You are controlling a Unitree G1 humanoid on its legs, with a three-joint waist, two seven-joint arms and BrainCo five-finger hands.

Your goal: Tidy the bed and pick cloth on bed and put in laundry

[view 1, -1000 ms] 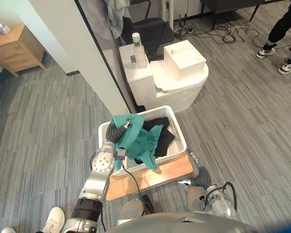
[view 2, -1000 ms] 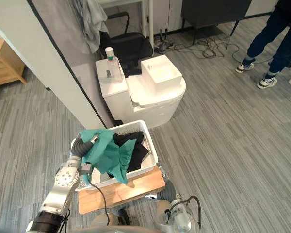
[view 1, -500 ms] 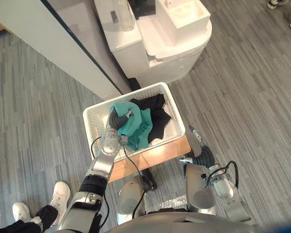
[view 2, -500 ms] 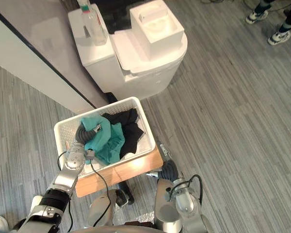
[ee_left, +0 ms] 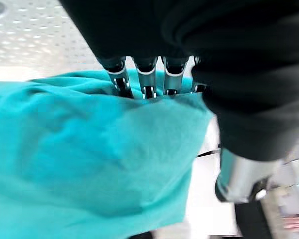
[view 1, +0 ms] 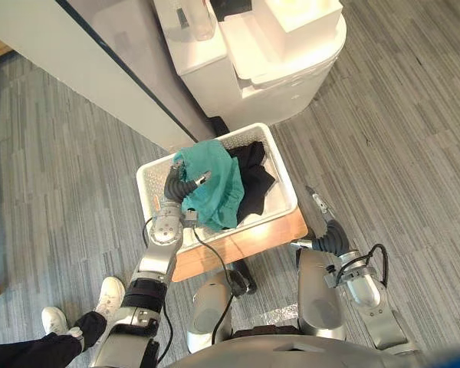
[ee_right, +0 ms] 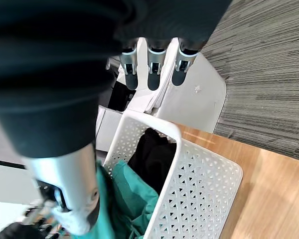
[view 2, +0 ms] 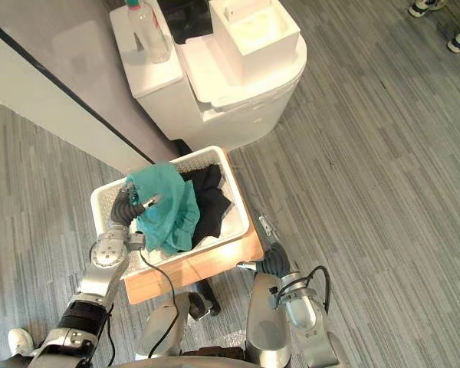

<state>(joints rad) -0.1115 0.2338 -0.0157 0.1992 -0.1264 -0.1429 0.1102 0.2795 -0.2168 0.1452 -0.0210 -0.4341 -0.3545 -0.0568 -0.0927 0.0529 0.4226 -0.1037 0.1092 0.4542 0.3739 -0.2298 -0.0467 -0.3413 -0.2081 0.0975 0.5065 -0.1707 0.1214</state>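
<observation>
— Teal cloth (view 1: 215, 184): where?
— Draped over the left hand (ee_left: 148, 79) inside the white basket (view 1: 284, 184), black cloth (view 1: 253, 176) just beside; grip cannot be told.
— Around?
— A wooden board (view 1: 253, 241) is under the basket; the fingers of the right hand (ee_right: 153, 69) are held straight, empty, beside it.

Bottle (view 2: 155, 37) atop white toilet (view 2: 241, 80); wooden stand (view 2: 215, 262).

No text, number or sign here can be read. Any print on the clear plastic bottle (view 2: 149, 37) standing on the white rounded unit (view 2: 241, 88) is too small to make out. The white perforated plastic basket (view 2: 236, 195) shows walls patterned with small triangular holes.
</observation>
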